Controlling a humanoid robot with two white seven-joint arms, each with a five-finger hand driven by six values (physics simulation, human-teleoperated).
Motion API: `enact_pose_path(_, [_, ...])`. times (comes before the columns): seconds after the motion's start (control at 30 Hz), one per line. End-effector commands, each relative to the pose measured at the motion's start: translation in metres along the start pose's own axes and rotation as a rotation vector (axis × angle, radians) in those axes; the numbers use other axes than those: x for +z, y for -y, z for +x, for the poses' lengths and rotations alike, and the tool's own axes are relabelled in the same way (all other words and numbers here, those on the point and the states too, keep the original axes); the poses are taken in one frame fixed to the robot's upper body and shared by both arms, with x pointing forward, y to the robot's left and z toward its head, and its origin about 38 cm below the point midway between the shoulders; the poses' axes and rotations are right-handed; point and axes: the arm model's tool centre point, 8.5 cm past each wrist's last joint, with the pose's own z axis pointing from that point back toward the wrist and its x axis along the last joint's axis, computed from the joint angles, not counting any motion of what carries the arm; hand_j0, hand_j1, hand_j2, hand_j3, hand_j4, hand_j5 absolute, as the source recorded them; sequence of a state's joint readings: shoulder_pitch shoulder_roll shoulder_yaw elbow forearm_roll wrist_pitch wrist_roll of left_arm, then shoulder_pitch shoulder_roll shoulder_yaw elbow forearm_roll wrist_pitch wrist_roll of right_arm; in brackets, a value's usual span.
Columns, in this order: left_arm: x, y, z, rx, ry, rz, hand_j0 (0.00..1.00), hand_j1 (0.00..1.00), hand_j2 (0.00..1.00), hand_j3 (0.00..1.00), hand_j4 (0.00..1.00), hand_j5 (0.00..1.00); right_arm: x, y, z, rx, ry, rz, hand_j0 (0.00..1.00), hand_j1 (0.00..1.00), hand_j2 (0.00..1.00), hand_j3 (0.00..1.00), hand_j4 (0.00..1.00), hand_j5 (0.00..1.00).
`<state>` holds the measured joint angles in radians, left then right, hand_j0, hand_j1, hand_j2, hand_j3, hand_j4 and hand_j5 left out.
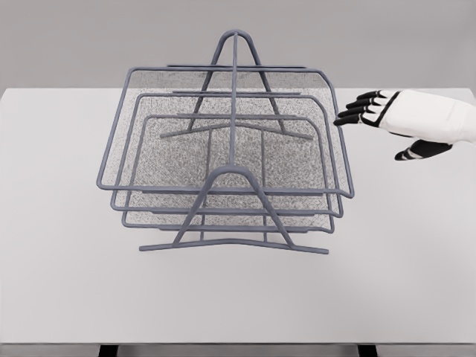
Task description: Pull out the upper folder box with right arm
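Nearest the camera, the rack's front foot bar (pixel 234 244) rests on the white table (pixel 238 305), carrying the grey wire rack (pixel 235 74) with its three stacked mesh trays. My right hand (pixel 394 119) hangs to the right of the rack, level with its rear corner, fingers (pixel 357 109) spread and extended toward the wire, gripping nothing and just short of touching. The upper folder box (pixel 223 126), the top and widest tray, sits seated in the rack with its front rim overhanging the two trays below. To do this well, I judge that I should bring the fingers to that top tray's right-hand rim or front edge, hook only its wire (not the frame's upright or the tray beneath), then draw straight out to the right of the rack so it slides without twisting or dragging the whole rack along. All three trays, as far as the mesh lets me see, are empty. My left arm is out of view.
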<state>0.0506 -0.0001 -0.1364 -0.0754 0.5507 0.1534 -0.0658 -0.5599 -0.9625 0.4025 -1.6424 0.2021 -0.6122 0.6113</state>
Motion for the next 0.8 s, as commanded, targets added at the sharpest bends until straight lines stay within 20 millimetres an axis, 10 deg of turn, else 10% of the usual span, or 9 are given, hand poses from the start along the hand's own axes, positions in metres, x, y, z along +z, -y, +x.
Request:
enact_pose_path(0.0, [0.0,0.0,0.0,0.0,0.0,0.0,1.0,1.0,1.0,1.0,1.0,1.0,-0.002,-0.004,-0.005,-0.021,-0.009,-0.005,1.0,1.0,1.0,1.0,1.0,1.0])
enact_pose_path(0.17, [0.0,0.0,0.0,0.0,0.0,0.0,1.0,1.0,1.0,1.0,1.0,1.0,-0.035,0.001,0.005,-0.016,0.058,-0.035,1.0,1.0,1.0,1.0,1.0,1.0])
enact_pose_path(0.3, [0.0,0.0,0.0,0.0,0.0,0.0,1.0,1.0,1.0,1.0,1.0,1.0,-0.005,0.012,-0.007,0.02,-0.005,0.009,1.0,1.0,1.0,1.0,1.0,1.0])
enact_pose_path(0.43, [0.0,0.0,0.0,0.0,0.0,0.0,1.0,1.0,1.0,1.0,1.0,1.0,-0.036,-0.014,0.002,-0.031,0.057,0.046,1.0,1.0,1.0,1.0,1.0,1.0])
enact_pose_path(0.77, [0.0,0.0,0.0,0.0,0.0,0.0,1.0,1.0,1.0,1.0,1.0,1.0,-0.044,-0.035,0.009,-0.067,0.081,0.07,1.0,1.0,1.0,1.0,1.0,1.0])
